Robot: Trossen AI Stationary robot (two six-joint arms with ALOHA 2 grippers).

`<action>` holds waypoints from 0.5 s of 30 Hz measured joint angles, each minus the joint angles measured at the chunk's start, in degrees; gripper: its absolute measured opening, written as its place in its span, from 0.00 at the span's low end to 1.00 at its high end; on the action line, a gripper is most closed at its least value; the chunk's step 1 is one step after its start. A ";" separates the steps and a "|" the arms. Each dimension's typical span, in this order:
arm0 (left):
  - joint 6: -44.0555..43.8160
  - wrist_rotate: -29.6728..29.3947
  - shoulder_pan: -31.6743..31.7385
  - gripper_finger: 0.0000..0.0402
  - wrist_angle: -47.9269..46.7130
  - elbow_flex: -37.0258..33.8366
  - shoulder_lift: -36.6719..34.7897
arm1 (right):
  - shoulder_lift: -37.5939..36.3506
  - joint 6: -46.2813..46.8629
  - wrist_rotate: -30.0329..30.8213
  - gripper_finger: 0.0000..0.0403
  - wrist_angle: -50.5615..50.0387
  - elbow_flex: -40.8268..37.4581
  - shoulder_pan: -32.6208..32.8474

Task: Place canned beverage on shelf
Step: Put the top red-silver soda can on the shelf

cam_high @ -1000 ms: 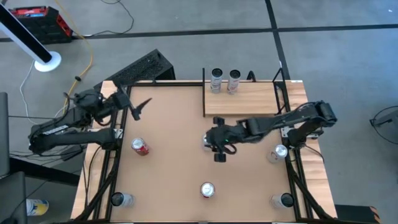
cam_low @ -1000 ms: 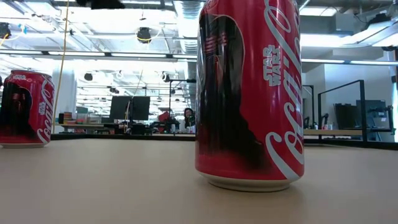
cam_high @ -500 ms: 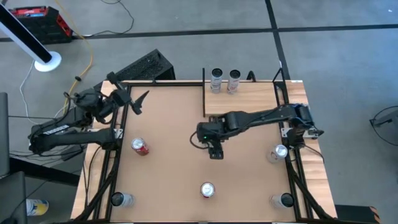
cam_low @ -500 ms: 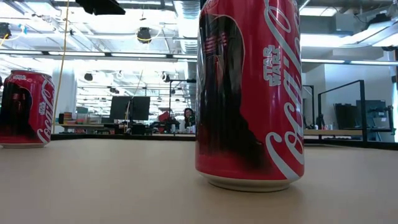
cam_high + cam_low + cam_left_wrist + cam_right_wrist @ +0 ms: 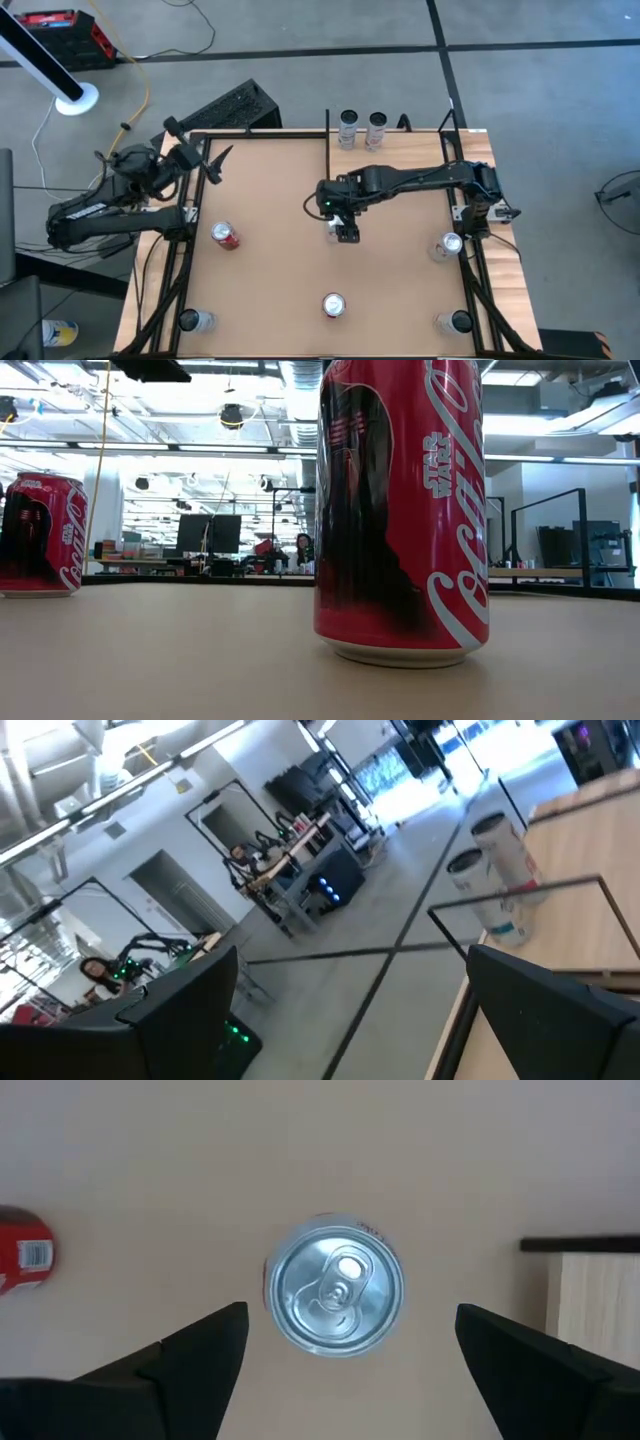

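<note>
**Right gripper spread above a can at mid-table**

Grey floor tiles frame the brown tabletop (image 5: 270, 260) in my high view. I see the shelf (image 5: 400, 150) at the far right part of the table, with two cans (image 5: 362, 128) standing at its back edge. My right arm reaches from the right side to the table's middle, and the right gripper (image 5: 343, 222) hangs over a can there, hiding most of it. A red can (image 5: 226, 236) stands nearer the left side, another can (image 5: 333, 305) near the front edge, and one more (image 5: 448, 244) by the right frame. My left gripper (image 5: 213, 163) moves at the far left corner, fingers apart.

Low view: a red cola can (image 5: 402, 510) fills the foreground, standing upright on the table, and a second red one (image 5: 40, 535) stands at the left. Beyond is an office with monitors.

Left wrist view: the dark fingers (image 5: 540, 1010) stand wide, holding nothing, with two cans (image 5: 495, 870) farther off.

Right wrist view: I look straight down on a silver can top (image 5: 335, 1295), centred between the spread fingers (image 5: 190, 1355), which do not touch it. A shelf corner (image 5: 600, 1290) shows at one edge.
</note>
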 joint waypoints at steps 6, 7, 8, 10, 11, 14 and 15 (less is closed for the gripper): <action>-1.27 -0.51 0.02 0.94 0.01 0.00 -3.96 | 0.46 -1.20 -2.73 0.94 0.88 0.00 -1.23; -1.33 -1.04 0.00 0.94 -0.04 0.00 -4.50 | 0.44 -1.20 -3.72 0.94 1.02 0.00 -1.54; -1.35 -1.60 0.02 0.94 -0.15 0.00 -5.01 | 0.44 -1.16 -4.36 0.94 1.34 0.00 -1.65; -1.36 -1.97 0.00 0.94 -0.88 0.00 -5.90 | 0.44 -0.98 -4.64 0.94 1.61 0.00 -1.84; -1.16 -1.99 0.02 0.94 -1.28 0.00 -6.26 | 0.44 -0.86 -4.71 0.94 1.50 0.00 -1.80; -0.88 -1.95 0.00 0.94 -1.77 0.00 -6.94 | 0.44 -0.74 -4.99 0.94 1.48 0.00 -1.50; -0.86 -1.94 0.01 0.94 -1.78 0.00 -7.11 | 0.44 -0.74 -4.99 0.94 1.48 0.00 -1.26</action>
